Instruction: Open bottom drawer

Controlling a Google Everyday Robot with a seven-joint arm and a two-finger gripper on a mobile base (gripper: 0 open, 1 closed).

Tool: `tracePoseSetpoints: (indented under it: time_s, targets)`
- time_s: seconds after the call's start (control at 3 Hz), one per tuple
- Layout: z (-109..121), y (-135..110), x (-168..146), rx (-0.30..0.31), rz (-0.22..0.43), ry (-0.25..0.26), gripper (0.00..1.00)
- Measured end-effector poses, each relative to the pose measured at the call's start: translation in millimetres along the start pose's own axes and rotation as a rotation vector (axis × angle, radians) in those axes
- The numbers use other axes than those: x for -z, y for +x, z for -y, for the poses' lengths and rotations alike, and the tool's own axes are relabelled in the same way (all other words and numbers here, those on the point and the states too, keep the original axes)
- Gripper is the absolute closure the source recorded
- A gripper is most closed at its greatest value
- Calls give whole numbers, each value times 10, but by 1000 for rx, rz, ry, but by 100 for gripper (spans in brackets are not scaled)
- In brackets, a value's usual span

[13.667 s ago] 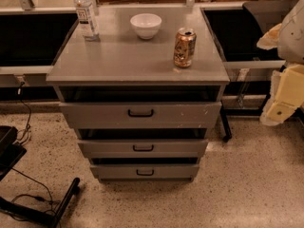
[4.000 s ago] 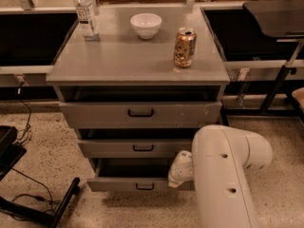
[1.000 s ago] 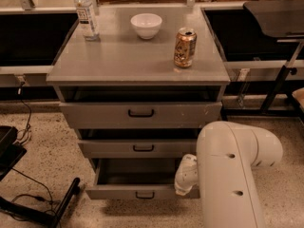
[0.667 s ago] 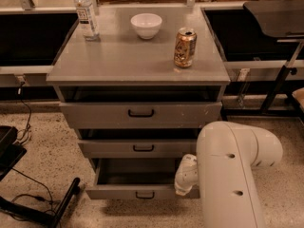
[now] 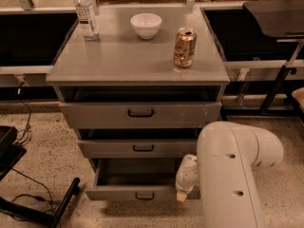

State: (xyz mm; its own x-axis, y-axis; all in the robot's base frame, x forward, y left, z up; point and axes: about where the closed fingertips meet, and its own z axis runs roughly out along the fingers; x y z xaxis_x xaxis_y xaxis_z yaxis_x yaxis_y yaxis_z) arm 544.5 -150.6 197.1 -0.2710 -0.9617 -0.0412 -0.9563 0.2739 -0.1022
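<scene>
- Speckled floor [image 5: 42, 141] ran under a grey cabinet [image 5: 137, 61] with three drawer fronts, dark shelving behind it on both sides.
- The bottom drawer [image 5: 118, 193] stood pulled well out at floor level, its empty inside in plain sight; by my reading the task was nearly or fully done.
- The gripper [image 5: 181, 196] sat low at the right end of that drawer's front, off to the side of the small black handle [image 5: 144, 195]. It was open and held nothing; whether it touched the front could not be told.
- Risk: a further pull from that off-centre spot could skew the drawer in its runners and jam it, or draw it right off them.
- Risk: the bulky white arm [image 5: 232, 175] crowded the cabinet's right corner; a careless swing could knock the frame and topple the can [image 5: 184, 47] near the top's right edge.
- Also on top: a water bottle [image 5: 85, 13] at the back left and a white bowl [image 5: 146, 25] between it and the can.
- A black stand leg [image 5: 61, 203] and a cable [image 5: 26, 122] lay on the floor at left, near the open drawer's corner but apart from it.
</scene>
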Motion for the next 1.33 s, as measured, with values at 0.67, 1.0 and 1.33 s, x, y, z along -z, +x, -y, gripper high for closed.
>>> tracePoseSetpoints:
  time_s: [0.67, 1.0, 1.33]
  targets:
    - [-1, 1, 0, 0, 0, 0, 0]
    - [-138, 82, -52, -25, -18, -15, 19]
    - [-584, 170, -86, -44, -91, -89, 42]
